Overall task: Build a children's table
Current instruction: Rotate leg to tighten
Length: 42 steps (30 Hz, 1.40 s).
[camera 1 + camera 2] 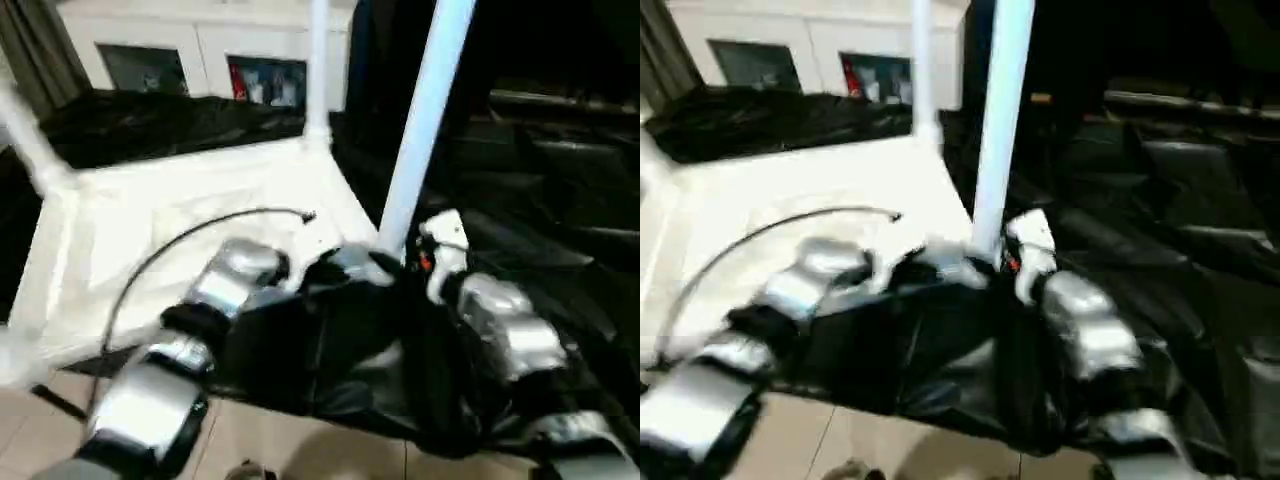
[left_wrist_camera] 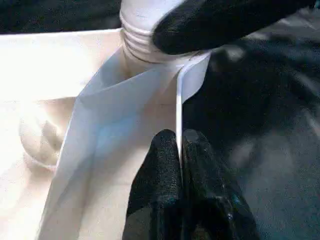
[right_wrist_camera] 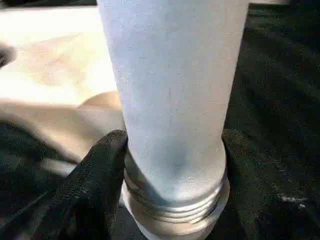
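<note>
**Near-corner leg going into its socket**

The tabletop (image 1: 190, 215) lies underside-up on black sheeting (image 1: 560, 250), with 1 leg (image 1: 318, 60) already upright at each far corner. The near leg (image 1: 425, 110) stands at the near corner. The left gripper (image 2: 181, 150) has its jaws pinched narrow on the tabletop's rim; the right gripper (image 3: 172, 150) clasps this leg's threaded base. Next, I judge, comes seating it straight.

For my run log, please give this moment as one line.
left gripper: shut on tabletop edge | right gripper: around leg base | leg: upright at near corner socket
</note>
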{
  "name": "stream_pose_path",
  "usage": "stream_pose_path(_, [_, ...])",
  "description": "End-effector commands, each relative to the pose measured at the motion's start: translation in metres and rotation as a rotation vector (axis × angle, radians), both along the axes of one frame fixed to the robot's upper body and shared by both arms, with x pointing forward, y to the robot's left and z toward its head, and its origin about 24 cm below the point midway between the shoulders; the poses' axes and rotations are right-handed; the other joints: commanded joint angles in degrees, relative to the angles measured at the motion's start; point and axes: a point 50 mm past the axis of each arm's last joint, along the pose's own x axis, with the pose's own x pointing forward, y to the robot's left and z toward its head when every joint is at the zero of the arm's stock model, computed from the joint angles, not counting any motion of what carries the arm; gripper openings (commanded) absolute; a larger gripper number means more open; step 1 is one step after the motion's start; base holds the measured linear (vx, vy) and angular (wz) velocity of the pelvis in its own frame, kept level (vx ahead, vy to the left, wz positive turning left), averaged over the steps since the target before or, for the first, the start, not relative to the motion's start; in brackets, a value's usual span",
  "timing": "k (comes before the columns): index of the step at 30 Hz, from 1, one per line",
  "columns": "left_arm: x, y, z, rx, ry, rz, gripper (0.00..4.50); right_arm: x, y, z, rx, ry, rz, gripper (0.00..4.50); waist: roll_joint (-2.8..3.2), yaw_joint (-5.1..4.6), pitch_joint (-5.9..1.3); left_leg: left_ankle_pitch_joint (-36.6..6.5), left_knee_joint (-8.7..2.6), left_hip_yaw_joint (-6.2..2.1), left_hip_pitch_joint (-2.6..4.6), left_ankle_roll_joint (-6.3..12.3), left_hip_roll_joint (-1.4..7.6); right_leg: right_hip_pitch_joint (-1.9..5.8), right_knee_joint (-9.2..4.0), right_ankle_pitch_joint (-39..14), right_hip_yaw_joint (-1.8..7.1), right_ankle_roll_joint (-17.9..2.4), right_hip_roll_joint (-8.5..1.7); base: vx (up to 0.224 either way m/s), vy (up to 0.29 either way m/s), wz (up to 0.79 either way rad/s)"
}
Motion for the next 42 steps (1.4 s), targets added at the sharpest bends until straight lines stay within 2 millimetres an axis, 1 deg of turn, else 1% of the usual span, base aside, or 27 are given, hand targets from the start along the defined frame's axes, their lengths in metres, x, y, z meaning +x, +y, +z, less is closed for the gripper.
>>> stream_pose_path(1, [0.010,-0.007,0.008,-0.004,-0.033,0.136,0.00,0.001,-0.004,-0.022,-0.026,0.107,-0.186,2.64,-0.49,-0.24,-4.28,-13.11,-4.30,-0.44,1.10,0.12,0.88,2.54,-4.50,-14.06,1.96,-11.89,-2.89,0.000,0.000,0.00])
stream_pose_path(2, [0.012,-0.011,0.007,0.003,-0.034,0.177,0.00,0.003,0.000,-0.024,-0.026,0.115,-0.234,2.64,-0.62,-0.36,-4.35,-12.99,-4.28,-0.43,1.21,-0.02,0.82,2.57,-4.54,-13.86,1.93,-11.80,-2.86,0.000,0.000,0.00])
stream_pose_path(3, [0.013,-0.014,0.008,0.008,-0.046,0.202,0.00,0.007,0.003,-0.024,-0.038,0.122,-0.274,2.64,-0.41,-0.33,-4.34,-12.96,-4.21,-0.36,1.21,0.10,0.81,2.58,-4.61,-13.53,1.98,-11.91,-2.90,0.000,0.000,0.00])
stream_pose_path(4, [0.014,-0.016,0.008,0.013,-0.058,0.215,0.00,0.009,0.004,-0.023,-0.048,0.126,-0.298,2.64,-0.46,-0.51,-4.28,-13.10,-4.24,-0.39,1.11,0.00,0.73,2.56,-4.66,-13.52,1.95,-11.92,-2.81,0.000,0.000,0.00])
stream_pose_path(6, [0.015,-0.020,0.009,0.017,-0.079,0.238,0.00,0.014,0.009,-0.021,-0.076,0.114,-0.340,2.64,-0.60,-0.28,-4.54,-10.73,-4.06,-0.37,0.78,1.03,0.65,2.98,-4.28,-9.48,1.96,-12.02,-2.74,0.000,0.000,0.00])
stream_pose_path(8, [0.015,-0.021,0.009,0.018,-0.084,0.231,0.00,0.017,0.011,-0.019,-0.082,0.101,-0.336,2.64,-0.57,-0.29,-4.71,-9.45,-3.90,-0.33,0.75,1.69,0.59,3.07,-3.96,-6.74,1.91,-12.61,-2.68,0.000,0.000,0.00])
stream_pose_path(9, [0.014,-0.022,0.009,0.022,-0.091,0.214,0.00,0.018,0.013,-0.017,-0.072,0.092,-0.339,2.64,-0.79,-0.12,-4.66,-8.93,-3.85,-0.28,0.67,2.42,0.57,3.13,-3.90,-5.56,1.89,-12.97,-2.72,0.000,0.000,0.00])
stream_pose_path(10, [0.014,-0.022,0.008,0.023,-0.087,0.206,0.00,0.019,0.014,-0.016,-0.059,0.086,-0.337,2.99,-0.73,-0.12,-4.65,-8.89,-3.85,-0.28,0.65,2.70,0.59,3.15,-3.88,-5.35,1.90,-13.12,-2.77,0.000,0.000,0.00])
stream_pose_path(12, [0.013,-0.021,0.008,0.021,-0.089,0.195,0.00,0.020,0.015,-0.014,-0.046,0.071,-0.331,3.33,-0.72,-0.11,-4.58,-9.50,-3.89,-0.24,0.72,3.16,0.66,3.15,-3.94,-5.90,1.86,-13.40,-2.81,0.000,0.000,0.00])
stream_pose_path(14, [0.012,-0.020,0.007,0.016,-0.086,0.178,0.00,0.021,0.015,-0.010,-0.049,0.035,-0.319,3.36,-0.77,-0.13,-4.56,-10.02,-3.90,-0.21,0.82,3.23,0.70,3.11,-4.04,-6.70,1.89,-13.51,-2.84,0.000,0.000,0.00])
stream_pose_path(18, [0.011,-0.018,0.007,0.020,-0.098,0.141,0.00,0.025,0.005,-0.002,-0.049,-0.016,-0.326,3.76,-0.79,-0.07,-4.55,-9.70,-3.91,-0.21,0.83,3.51,0.77,3.11,-3.95,-6.48,1.90,-13.71,-2.86,0.000,0.000,0.00])
stream_pose_path(19, [0.011,-0.017,0.007,0.021,-0.102,0.129,0.00,0.026,0.001,0.000,-0.052,-0.031,-0.318,3.76,-1.02,-0.01,-4.54,-9.63,-3.93,-0.21,0.80,3.71,0.77,3.19,-3.92,-6.65,1.86,-13.69,-2.86,0.000,0.000,0.00])
stream_pose_path(20, [0.011,-0.016,0.008,0.019,-0.103,0.110,0.00,0.026,-0.004,0.004,-0.041,-0.045,-0.282,3.82,-0.99,0.00,-4.53,-9.68,-3.88,-0.17,0.80,4.03,0.74,3.23,-3.99,-6.60,1.87,-13.71,-2.85,0.000,0.000,0.00])
stream_pose_path(21, [0.011,-0.015,0.008,0.018,-0.102,0.101,0.00,0.025,-0.006,0.005,-0.031,-0.047,-0.260,4.11,-0.98,0.07,-4.55,-9.41,-3.81,-0.14,0.76,4.27,0.79,3.23,-3.89,-5.99,1.93,-13.84,-2.86,0.000,0.000,0.00])
stream_pose_path(23, [0.009,-0.012,0.009,0.012,-0.103,0.049,0.00,0.019,-0.008,0.007,-0.027,-0.034,-0.108,4.11,-1.12,0.23,-4.54,-8.87,-3.76,-0.17,0.69,5.00,0.80,3.43,-3.82,-5.12,1.92,-13.57,-2.80,0.000,0.000,0.00])
stream_pose_path(25, [0.005,-0.009,0.010,0.011,-0.112,-0.052,0.00,0.005,-0.014,0.009,-0.022,-0.028,0.084,4.11,-0.77,0.54,-4.56,-8.54,-3.65,-0.23,0.69,6.18,0.85,3.58,-3.76,-3.57,1.91,-13.45,-2.74,0.000,0.000,0.00])
stream_pose_path(27, [0.001,-0.004,0.010,0.021,-0.094,-0.134,0.00,-0.010,-0.023,0.012,-0.049,-0.031,0.239,4.11,-1.04,0.78,-4.57,-8.14,-3.57,-0.24,0.55,7.03,0.93,3.80,-3.60,-1.98,1.86,-13.37,-2.63,0.000,0.000,0.00])
stream_pose_path(29, [-0.005,0.002,0.010,0.039,-0.078,-0.243,0.00,-0.024,-0.034,0.014,-0.096,-0.026,0.369,4.11,-0.93,0.93,-4.50,-9.14,-3.61,-0.21,0.63,6.80,1.09,3.59,-3.84,-3.75,1.82,-13.69,-2.71,0.000,0.000,0.00])
stream_pose_path(30, [-0.005,0.002,0.010,0.039,-0.078,-0.243,0.00,-0.024,-0.034,0.014,-0.096,-0.026,0.369,4.11,-0.94,1.05,-4.47,-9.67,-3.63,-0.20,0.72,6.58,1.22,3.51,-3.90,-4.59,1.86,-13.73,-2.76,0.000,0.000,0.00])
stream_pose_path(31, [-0.006,0.003,0.010,0.044,-0.071,-0.259,0.00,-0.026,-0.035,0.015,-0.101,-0.021,0.384,4.11,-0.93,0.86,-4.30,-10.79,-3.76,-0.17,0.64,6.02,1.21,3.33,-3.98,-6.70,1.86,-13.92,-2.80,0.000,0.000,0.00])
stream_pose_path(33, [-0.008,0.006,0.010,0.045,-0.058,-0.297,0.00,-0.031,-0.038,0.015,-0.108,-0.013,0.430,4.11,-0.85,0.84,-4.11,-13.55,-3.96,-0.16,1.03,4.46,1.30,2.93,-4.54,-11.69,1.94,-13.59,-2.95,0.000,0.000,0.00])
stream_pose_path(34, [-0.008,0.006,0.010,0.045,-0.058,-0.297,0.00,-0.031,-0.038,0.015,-0.108,-0.013,0.430,4.11,-0.89,0.81,-4.09,-13.96,-4.04,-0.23,0.96,4.17,1.28,2.99,-4.62,-12.65,1.91,-13.35,-2.97,0.000,0.000,0.00])
stream_pose_path(35, [-0.013,0.008,0.011,0.035,-0.040,-0.349,0.00,-0.035,-0.038,0.015,-0.123,-0.004,0.471,4.11,-0.62,1.00,-4.13,-14.25,-4.16,-0.32,1.15,3.65,1.47,2.87,-4.70,-13.37,1.97,-13.17,-3.05,0.000,0.000,0.00])
stream_pose_path(36, [-0.013,0.008,0.011,0.035,-0.040,-0.349,0.00,-0.035,-0.038,0.015,-0.123,-0.004,0.471,4.11,-0.71,0.95,-4.13,-14.07,-4.17,-0.27,1.09,3.58,1.49,2.83,-4.68,-13.06,2.03,-13.19,-2.96,0.000,0.000,0.00])
stream_pose_path(37, [-0.016,0.009,0.012,0.022,-0.029,-0.379,0.00,-0.036,-0.036,0.015,-0.130,0.002,0.483,4.11,-0.56,1.07,-4.17,-14.14,-4.17,-0.27,1.20,3.28,1.50,2.69,-4.61,-12.68,2.04,-13.38,-2.95,0.000,0.000,0.00])
stream_pose_path(41, [-0.019,0.009,0.012,0.014,-0.018,-0.408,0.00,-0.034,-0.032,0.017,-0.136,0.002,0.489,4.11,-0.50,1.24,-4.39,-12.26,-4.08,-0.31,0.93,3.17,1.40,2.93,-4.03,-8.30,2.05,-14.02,-2.86,0.000,0.000,0.00])
stream_pose_path(42, [-0.019,0.009,0.011,0.015,-0.017,-0.409,0.00,-0.034,-0.031,0.018,-0.134,0.001,0.488,3.85,-0.55,1.24,-4.41,-12.06,-4.05,-0.29,0.92,3.21,1.40,2.93,-4.00,-7.94,2.04,-14.03,-2.87,0.000,0.000,0.00])
